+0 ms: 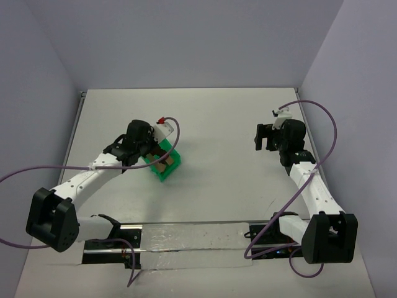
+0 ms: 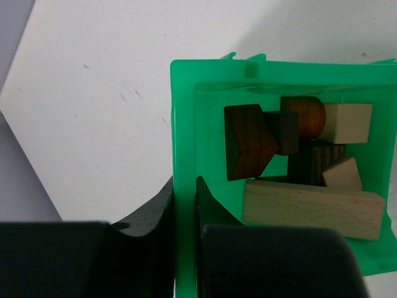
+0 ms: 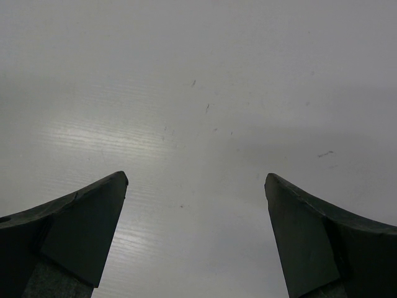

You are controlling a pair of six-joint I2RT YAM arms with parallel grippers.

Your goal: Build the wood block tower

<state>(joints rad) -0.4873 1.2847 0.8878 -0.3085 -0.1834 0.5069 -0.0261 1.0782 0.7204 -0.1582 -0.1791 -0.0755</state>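
Your left arm (image 1: 80, 180) and right arm (image 1: 317, 194) are white links with black joints and a chunky black housing (image 1: 53, 218) low on each. A purple cable (image 1: 43, 167) loops off each arm. A small red plug (image 1: 160, 119) marks the left wrist. Your left pincer (image 2: 185, 208) and right pincer (image 3: 195, 205) have matte dark, wedge-shaped fingers (image 3: 74, 230).

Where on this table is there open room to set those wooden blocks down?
The widest bare stretch is the middle of the table, between the green bin and the right arm. The far strip along the back wall is free too. It is crowded at the bin, where the left jaws clamp its wall and the blocks lie piled.
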